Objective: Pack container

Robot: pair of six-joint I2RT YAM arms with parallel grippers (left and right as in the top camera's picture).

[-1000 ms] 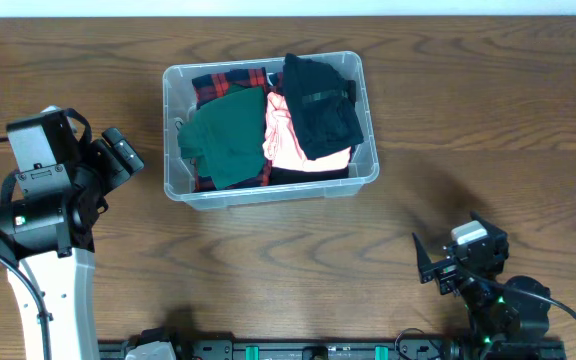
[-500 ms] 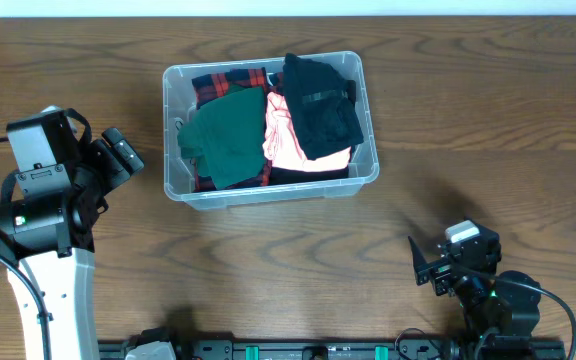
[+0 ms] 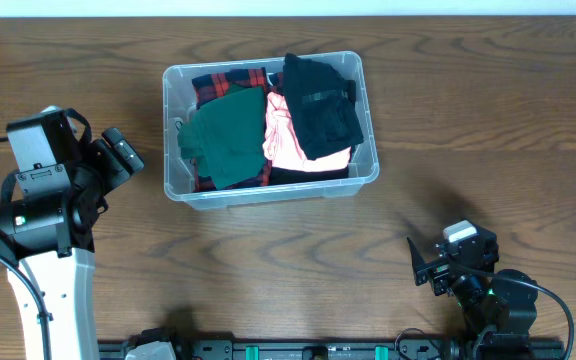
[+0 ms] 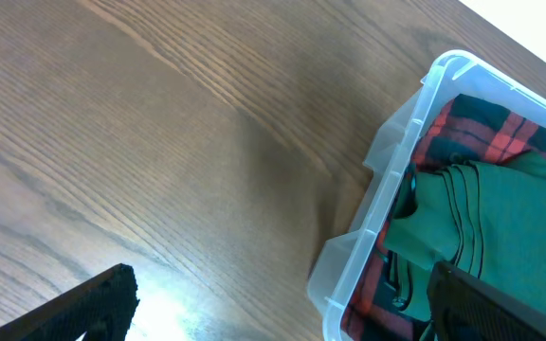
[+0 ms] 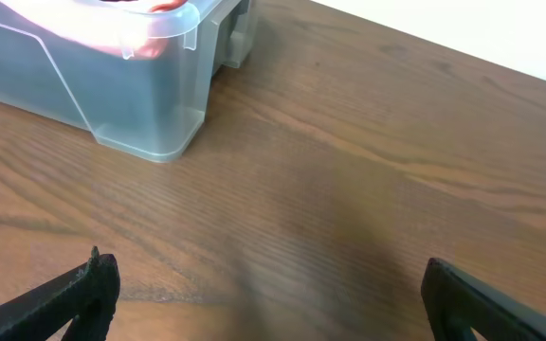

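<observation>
Clothes (image 3: 230,140) fill the container (image 3: 169,130) on the table (image 3: 468,120).

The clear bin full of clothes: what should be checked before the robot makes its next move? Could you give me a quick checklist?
1. The clear plastic rectangular container stands upright on the wooden table: ok.
2. The green garment, pink garment and red plaid fabric lie inside its walls: ok.
3. The black garment sits fully below the rim: cannot tell; it bulges up at the far edge.
4. The left gripper is open and holds nothing: ok.
5. The right gripper is open and holds nothing: ok.
6. Both grippers are apart from the container: ok.
</observation>
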